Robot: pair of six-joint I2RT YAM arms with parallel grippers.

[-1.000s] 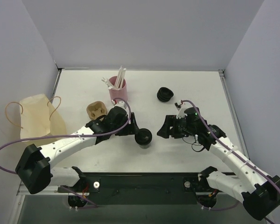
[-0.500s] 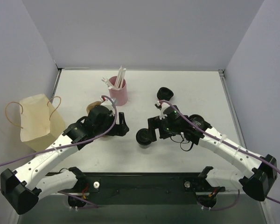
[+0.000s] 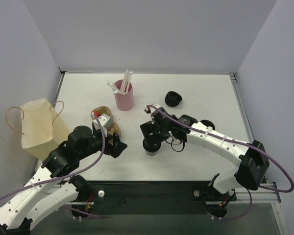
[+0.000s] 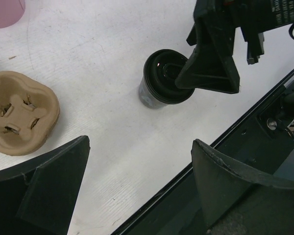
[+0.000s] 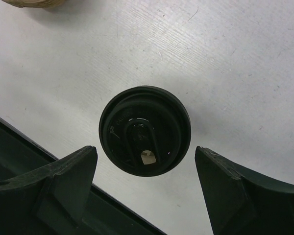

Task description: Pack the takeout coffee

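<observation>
Lidded coffee cup [image 5: 144, 129] stands on the worktop [image 3: 206, 98] under the right pincer [image 5: 144, 149].
The right pincer's jaws are spread wide either side of the cup, not touching it; the left pincer [image 4: 140, 142], also spread apart, hangs near the cardboard cup carrier [image 4: 19, 112].

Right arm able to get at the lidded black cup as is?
Probably yes: the right pincer hangs open straight over the cup, fingers spread wider than the lid, nothing between them. The left pincer stands apart.
</observation>
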